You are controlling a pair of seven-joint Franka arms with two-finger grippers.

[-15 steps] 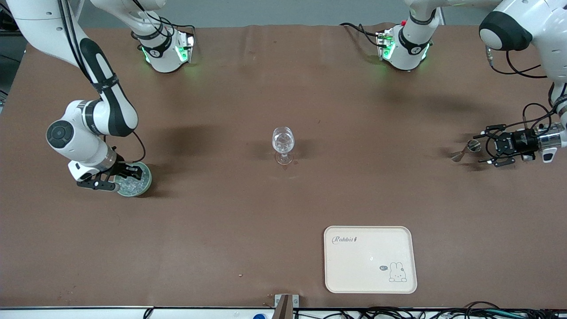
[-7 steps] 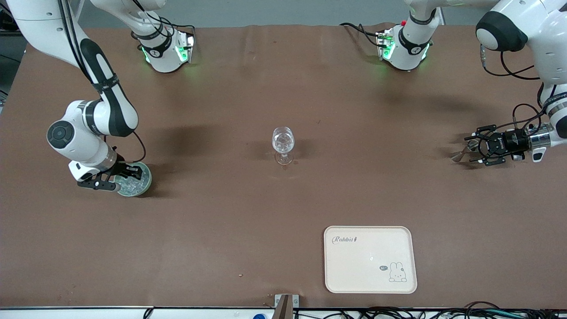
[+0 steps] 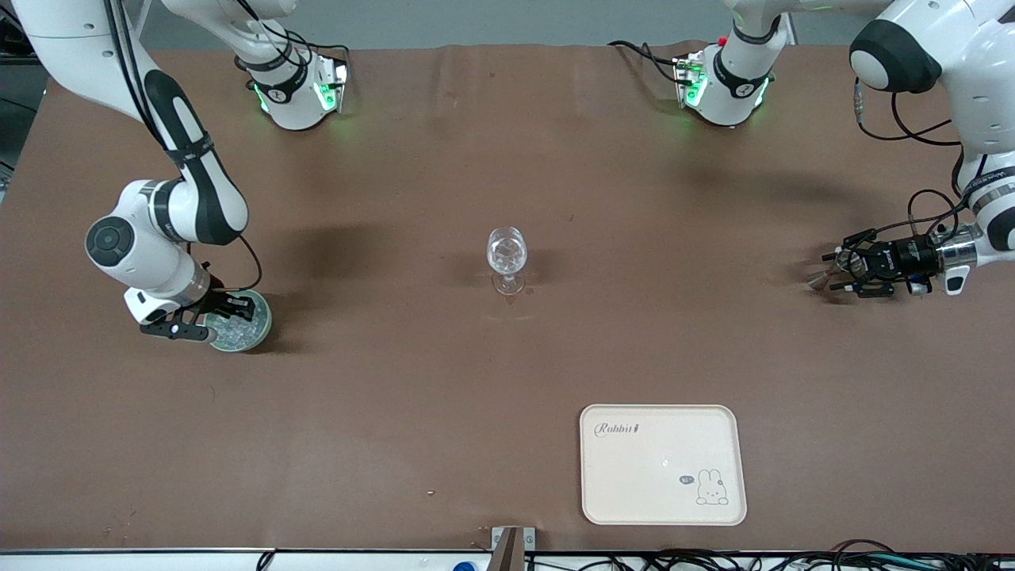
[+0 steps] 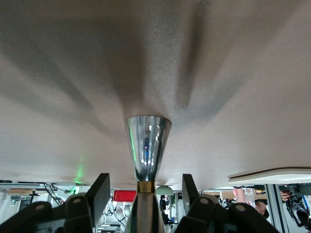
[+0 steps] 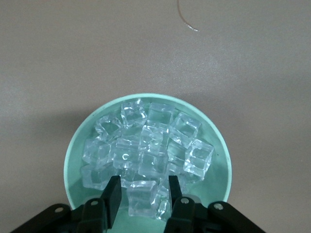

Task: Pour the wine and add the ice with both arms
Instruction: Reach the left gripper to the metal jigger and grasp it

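The right hand [image 3: 208, 316] covers part of the green bowl [image 3: 258, 327] at the right arm's end of the table [image 3: 396, 396]. Its parted fingers [image 5: 112, 198] straddle one cube of the ice [image 5: 146, 155] heaped under them. The left hand [image 3: 842, 262] hangs low over the table's other end, fingers apart around a shiny metal cup [image 4: 147, 145], not visibly touching it. A wine glass [image 3: 507, 257] stands midway between both hands.
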